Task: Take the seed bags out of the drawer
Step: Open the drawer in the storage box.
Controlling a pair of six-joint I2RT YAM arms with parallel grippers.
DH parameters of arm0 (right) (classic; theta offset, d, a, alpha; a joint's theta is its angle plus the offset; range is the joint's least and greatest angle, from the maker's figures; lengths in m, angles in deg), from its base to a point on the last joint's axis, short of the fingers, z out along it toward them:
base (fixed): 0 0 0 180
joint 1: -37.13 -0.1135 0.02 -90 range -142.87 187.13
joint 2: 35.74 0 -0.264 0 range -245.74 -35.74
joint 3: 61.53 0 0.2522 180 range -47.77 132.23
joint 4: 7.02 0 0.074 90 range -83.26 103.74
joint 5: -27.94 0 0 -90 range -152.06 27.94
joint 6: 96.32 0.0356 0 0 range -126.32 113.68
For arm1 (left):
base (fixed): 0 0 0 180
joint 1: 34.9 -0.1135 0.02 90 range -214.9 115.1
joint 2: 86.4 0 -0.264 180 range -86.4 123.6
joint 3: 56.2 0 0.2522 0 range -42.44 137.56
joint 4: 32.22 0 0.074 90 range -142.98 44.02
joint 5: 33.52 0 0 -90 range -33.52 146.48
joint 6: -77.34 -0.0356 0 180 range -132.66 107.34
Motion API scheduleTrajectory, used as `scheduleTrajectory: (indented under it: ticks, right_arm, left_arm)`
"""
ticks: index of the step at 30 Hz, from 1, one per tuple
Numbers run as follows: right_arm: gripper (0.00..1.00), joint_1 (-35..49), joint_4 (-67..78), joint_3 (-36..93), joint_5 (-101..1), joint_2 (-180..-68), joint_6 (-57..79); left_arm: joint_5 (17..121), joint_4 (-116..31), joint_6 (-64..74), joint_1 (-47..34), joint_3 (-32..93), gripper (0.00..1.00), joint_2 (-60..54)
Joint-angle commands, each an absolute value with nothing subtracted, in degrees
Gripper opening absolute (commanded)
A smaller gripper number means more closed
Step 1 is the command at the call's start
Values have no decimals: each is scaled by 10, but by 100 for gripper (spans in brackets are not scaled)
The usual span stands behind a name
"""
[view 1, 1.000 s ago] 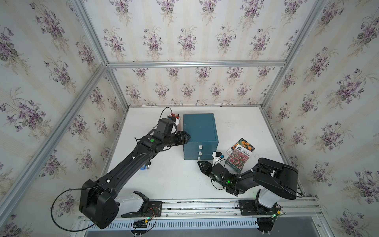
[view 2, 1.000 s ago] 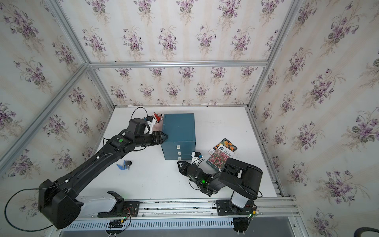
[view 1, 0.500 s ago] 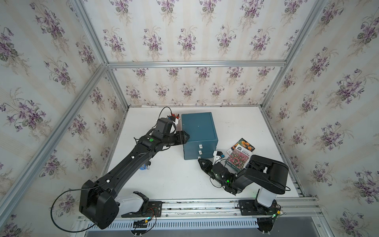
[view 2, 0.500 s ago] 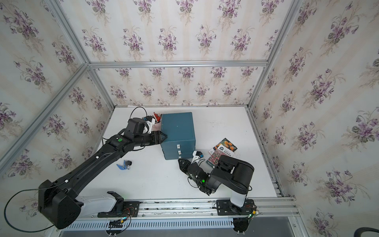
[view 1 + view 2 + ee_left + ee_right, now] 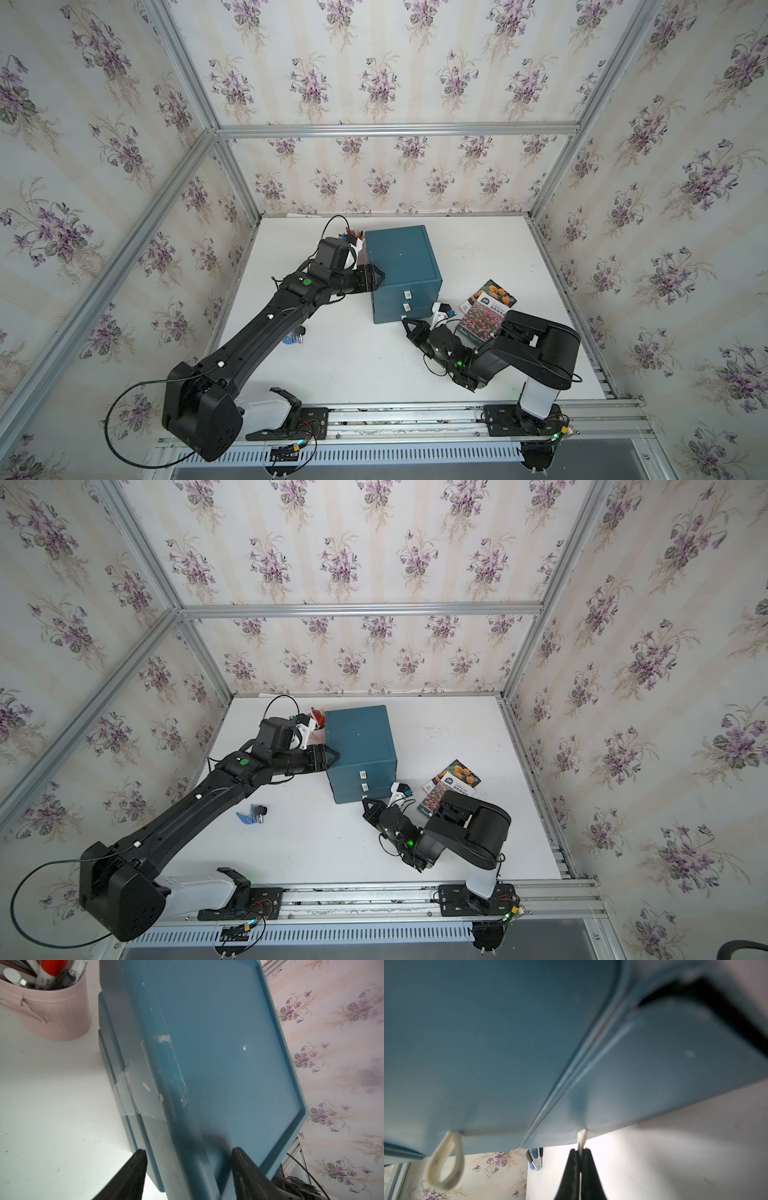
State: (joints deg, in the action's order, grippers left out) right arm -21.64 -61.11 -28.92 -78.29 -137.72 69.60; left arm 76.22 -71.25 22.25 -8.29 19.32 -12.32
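**Right jaws have closed on the bottom drawer's pull strap**

Since a second ago the right arm has drawn in toward the front of the blue cabinet. Its jaws, then apart, are now pressed together. In both top views the left arm reaches across the white table to the cabinet's top left edge, much where it was. Two seed bags lie on the table just right of the cabinet, outside it. The orange-bloom packet is farther back, and the pink-red field packet overlaps its near end, beside the right arm. A small blue object sits on the table near the left arm, apart from the cabinet.

From the left wrist, the left jaws stand spread. One finger is beside the cabinet's side wall with a sliver of table showing between, and the other is over the lid's rim. The cabinet's top edge runs between them. Clear tape patches that wall, and a pink cup of pens stands just beside it.

From the right wrist, the right jaws pinch the white strap flat at the bottom drawer's edge. A second strap loop hangs free from the neighbouring drawer front.
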Motion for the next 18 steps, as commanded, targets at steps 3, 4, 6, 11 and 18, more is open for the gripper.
scheduleTrajectory:
  ticks: [3, 4, 6, 11, 18]
  right_arm:
    - [0, -236, -525, -322, -762, -1314, 685]
    - [0, -247, -498, -328, -765, -1292, 677]
    - [0, -269, -435, -335, -776, -1250, 660]
    - [0, -320, -296, -343, -803, -1139, 625]
    - [0, -401, -98, -301, -840, -1034, 579]
  left_arm:
    - [727, -809, 208, -85, 185, 67, -115]
    - [726, -809, 209, -84, 185, 67, -115]
    - [726, -808, 212, -86, 185, 67, -115]
    - [719, -807, 218, -86, 188, 67, -117]
    - [710, -808, 228, -90, 186, 67, -122]
